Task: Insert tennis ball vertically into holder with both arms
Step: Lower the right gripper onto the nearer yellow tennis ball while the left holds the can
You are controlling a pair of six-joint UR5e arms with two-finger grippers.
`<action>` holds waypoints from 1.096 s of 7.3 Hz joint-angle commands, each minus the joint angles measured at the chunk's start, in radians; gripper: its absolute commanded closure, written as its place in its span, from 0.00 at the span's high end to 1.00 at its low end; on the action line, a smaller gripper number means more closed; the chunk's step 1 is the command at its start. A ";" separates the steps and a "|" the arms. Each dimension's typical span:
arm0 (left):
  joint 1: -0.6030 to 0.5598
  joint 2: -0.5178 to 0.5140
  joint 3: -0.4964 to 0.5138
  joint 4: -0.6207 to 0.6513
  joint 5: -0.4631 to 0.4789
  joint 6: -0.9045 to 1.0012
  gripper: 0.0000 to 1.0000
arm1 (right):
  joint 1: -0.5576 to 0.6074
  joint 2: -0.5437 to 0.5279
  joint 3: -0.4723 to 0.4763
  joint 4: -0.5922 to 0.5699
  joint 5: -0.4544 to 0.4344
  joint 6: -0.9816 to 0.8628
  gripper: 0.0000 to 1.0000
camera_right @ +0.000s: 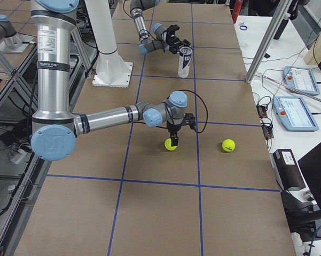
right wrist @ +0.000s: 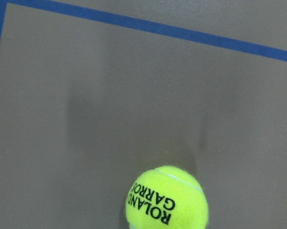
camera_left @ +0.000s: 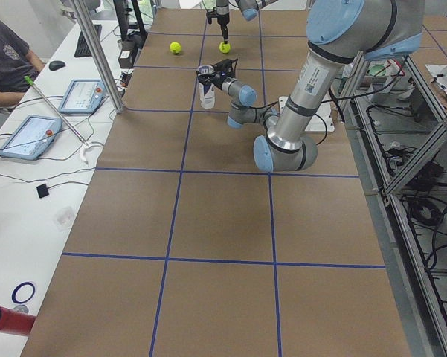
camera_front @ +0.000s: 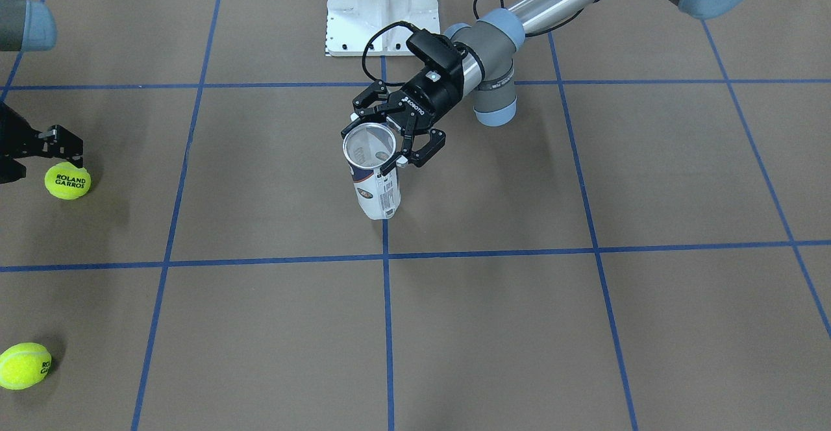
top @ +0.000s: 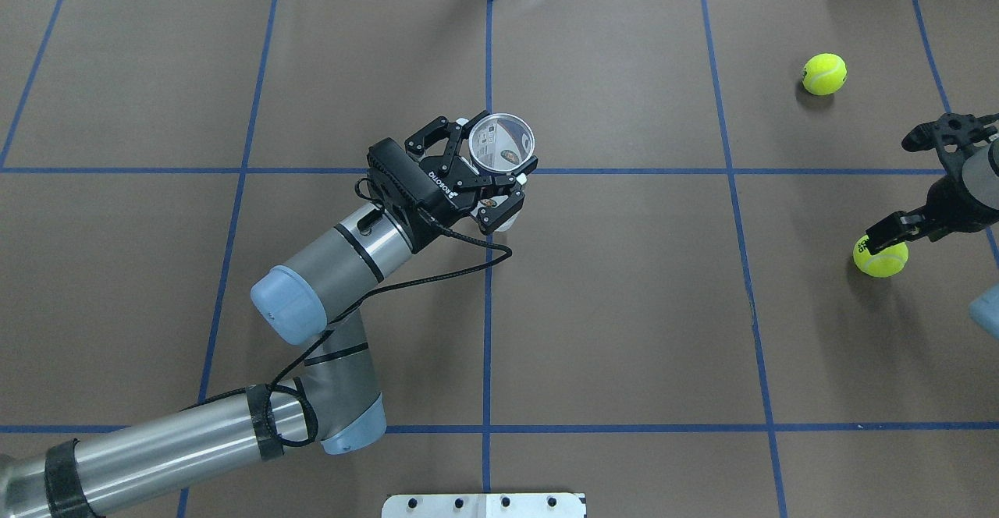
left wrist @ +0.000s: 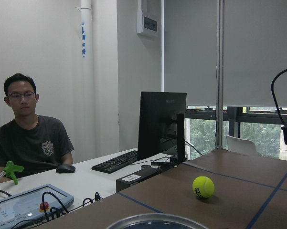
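Observation:
The holder, a clear can with a white and navy label, is held upright with its mouth open well above the table near its middle; it also shows from above. My left gripper is shut on the holder just below its rim, from the side. A tennis ball marked "Roland Garros" lies at the table's right side. My right gripper is open and hangs over it, one finger just above the ball. The right wrist view shows the ball close below. My right gripper holds nothing.
A second tennis ball lies farther out on the right side. The white robot base stands at the robot's edge. An operator, tablets and a monitor sit beyond the far edge.

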 commanded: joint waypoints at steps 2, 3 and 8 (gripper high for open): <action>0.000 0.000 0.000 0.002 0.000 0.000 0.85 | -0.017 0.001 -0.037 0.015 -0.016 0.004 0.99; -0.002 0.000 0.000 0.002 0.000 0.000 0.85 | -0.028 0.004 -0.046 0.017 -0.022 0.005 0.99; -0.003 0.003 0.000 0.000 0.000 0.000 0.86 | -0.065 0.015 -0.063 0.017 -0.057 0.002 0.99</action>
